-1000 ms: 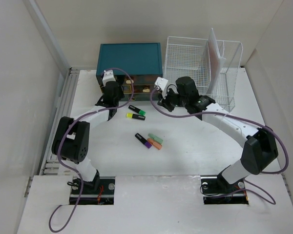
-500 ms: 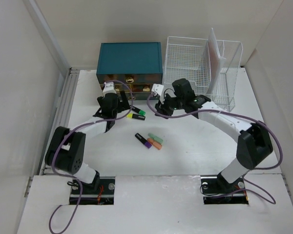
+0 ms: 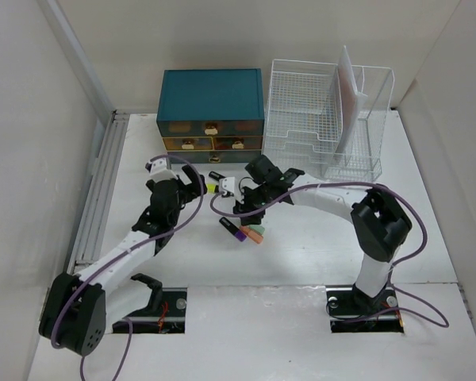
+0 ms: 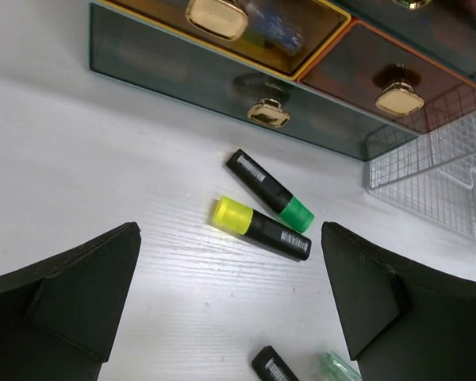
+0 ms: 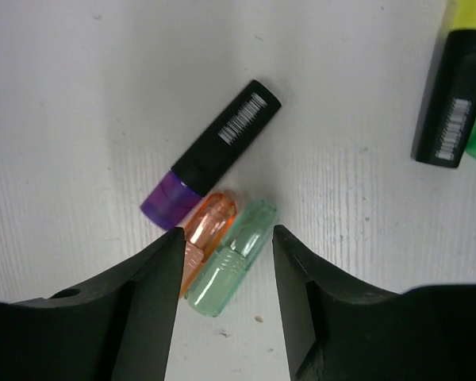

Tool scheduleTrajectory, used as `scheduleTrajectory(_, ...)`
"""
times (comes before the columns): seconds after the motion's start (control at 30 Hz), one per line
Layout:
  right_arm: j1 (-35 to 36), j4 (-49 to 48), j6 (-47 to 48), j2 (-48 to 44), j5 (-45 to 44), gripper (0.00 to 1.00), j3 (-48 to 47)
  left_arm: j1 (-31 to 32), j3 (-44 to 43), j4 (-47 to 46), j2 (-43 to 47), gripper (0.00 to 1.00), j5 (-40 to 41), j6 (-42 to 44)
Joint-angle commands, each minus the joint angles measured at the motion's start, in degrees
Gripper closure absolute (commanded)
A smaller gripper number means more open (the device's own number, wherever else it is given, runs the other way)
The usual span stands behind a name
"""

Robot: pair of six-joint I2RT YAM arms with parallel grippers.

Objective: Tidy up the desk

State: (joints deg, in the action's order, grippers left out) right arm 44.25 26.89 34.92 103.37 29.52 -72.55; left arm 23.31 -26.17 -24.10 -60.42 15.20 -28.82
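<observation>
**Currently: both end effectors open over loose highlighters on the counter**

Presently the white counter (image 3: 301,254) is spanning the whole working area beneath both arms. It is carrying a teal drawer chest (image 3: 211,99) and a white wire rack (image 3: 317,103) side by side along its far edge.

The left end effector (image 4: 229,230) is standing wide open and gripping nothing. It is hovering over a yellow-capped highlighter (image 4: 262,228) and a green-capped highlighter (image 4: 268,190), which are lying touching each other just in front of the chest.

The right end effector (image 5: 227,234) is standing partly open, with nothing clamped. Its jaws are sitting either side of a mint highlighter (image 5: 232,255) and an orange highlighter (image 5: 206,238), which are lying side by side and touching. The orange one is passing partly behind one finger, so contact there cannot be judged. A purple-capped highlighter (image 5: 214,155) is lying just beyond them, its cap end next to the orange one.

All five highlighters are resting flat on the counter, between the chest and the arm bases.
</observation>
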Motion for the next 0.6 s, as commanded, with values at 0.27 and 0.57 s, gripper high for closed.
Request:
scheduleTrajectory(0.27,5.67,-4.74,-8.28,5.08,-3.67,0.41,-5.93,0.33,6.66,1.68,15.85,0.01,12.99,-7.74)
scheduleTrajectory(0.57,6.2,-9.84,-15.48,7.72,-9.29,0.36,-7.51,0.33,8.24,8.45,23.06,0.01,24.08,-14.67)
